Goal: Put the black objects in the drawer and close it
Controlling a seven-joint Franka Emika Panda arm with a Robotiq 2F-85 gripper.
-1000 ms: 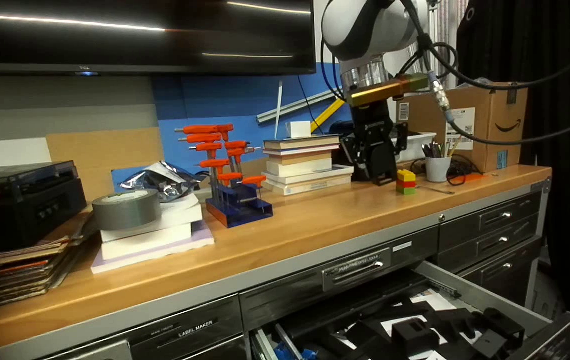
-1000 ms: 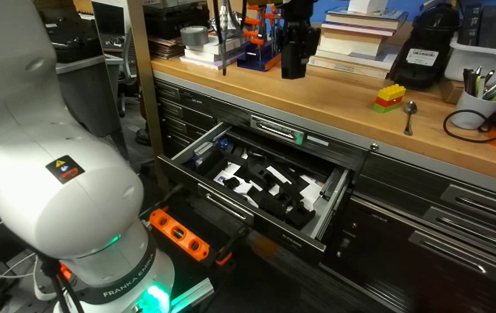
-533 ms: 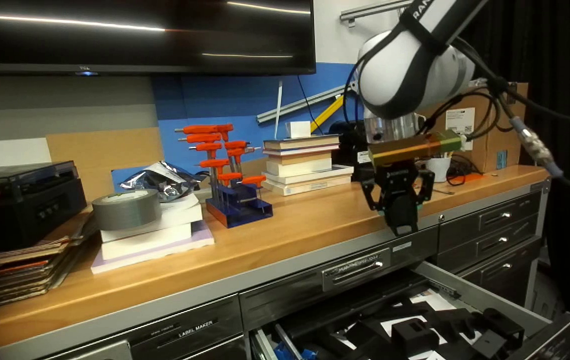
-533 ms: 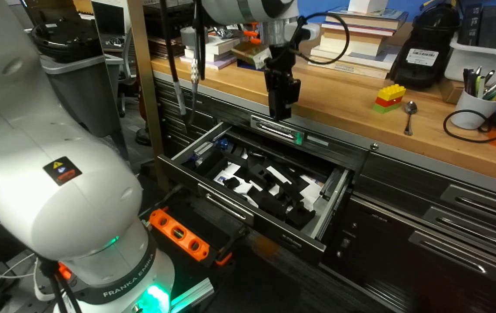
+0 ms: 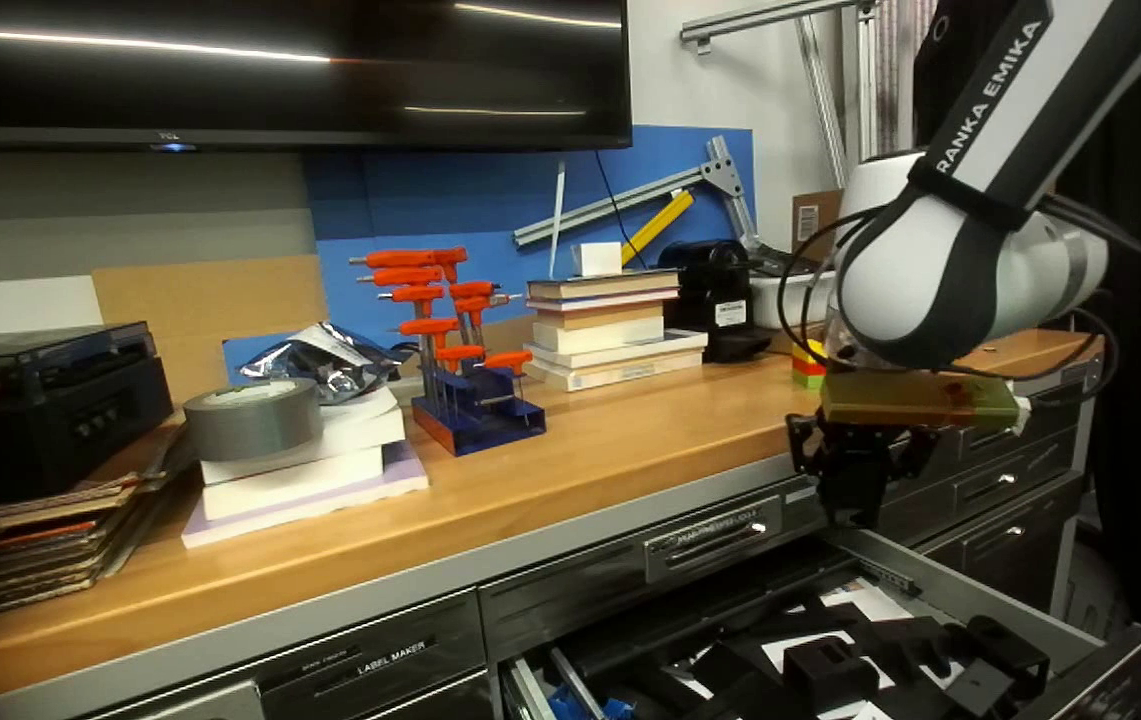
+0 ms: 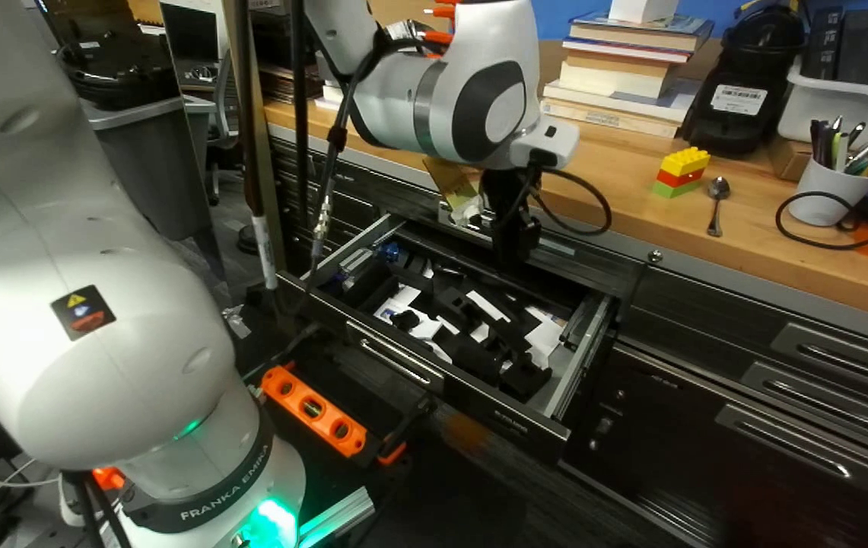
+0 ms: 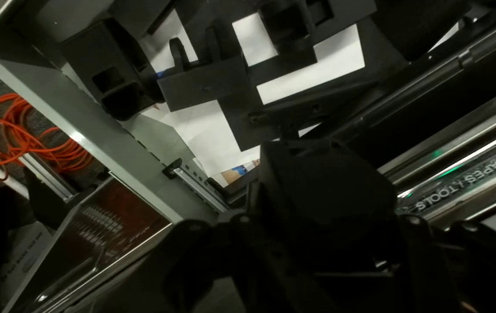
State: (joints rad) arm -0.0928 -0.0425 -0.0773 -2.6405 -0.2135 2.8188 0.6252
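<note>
One black block (image 7: 326, 187) is hanging over an open drawer (image 6: 479, 401)

The jaws are clenching it just off the front edge of the tabletop (image 5: 650, 425), while other black parts (image 5: 830, 672) are lying inside the drawer below. The block is looking stiff, light and hardly fragile, perhaps slippery like smooth plastic; its flat opposite sides are probably offering the surest hold, so a firm squeeze should be doing no harm.
</note>
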